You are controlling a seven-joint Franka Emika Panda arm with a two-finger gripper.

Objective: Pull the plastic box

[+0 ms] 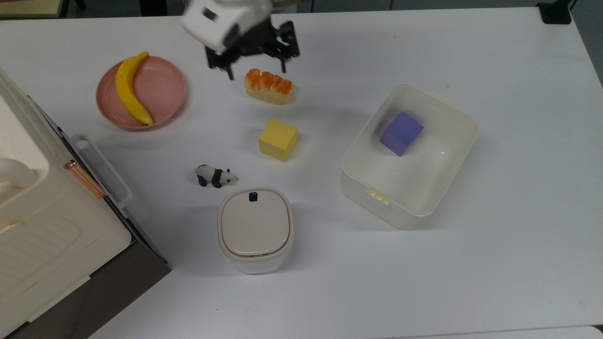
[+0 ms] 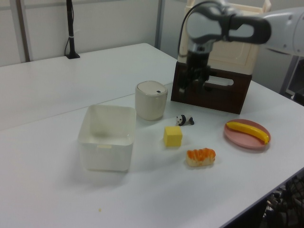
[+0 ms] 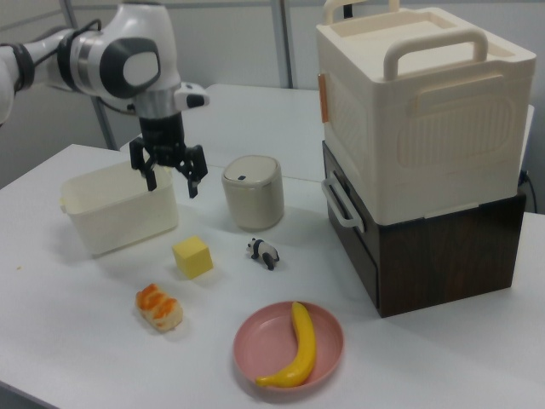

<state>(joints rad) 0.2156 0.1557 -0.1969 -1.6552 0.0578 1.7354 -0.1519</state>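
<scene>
The plastic box (image 1: 400,213) is a milky-white tub with pale-yellow clip tabs, standing on the white table at the top view's right. A purple cube (image 1: 401,133) lies inside it. The box also appears at the left view's left (image 2: 105,157) and the right view's left (image 3: 111,223). My gripper (image 1: 257,71) hangs open above the table with nothing between its fingers, over the bread roll (image 1: 268,86) in the top view. It is well to the left of the box there. In the right view the gripper (image 3: 174,184) hangs by the box's right end. In the left view the gripper (image 2: 194,86) is in front of the dark cabinet.
A yellow cube (image 1: 278,139), a toy panda (image 1: 215,176) and a small white container with a beige lid (image 1: 255,229) stand mid-table. A pink plate (image 1: 165,89) holds a banana (image 1: 129,89). A big cream appliance (image 1: 42,226) fills the top view's lower left.
</scene>
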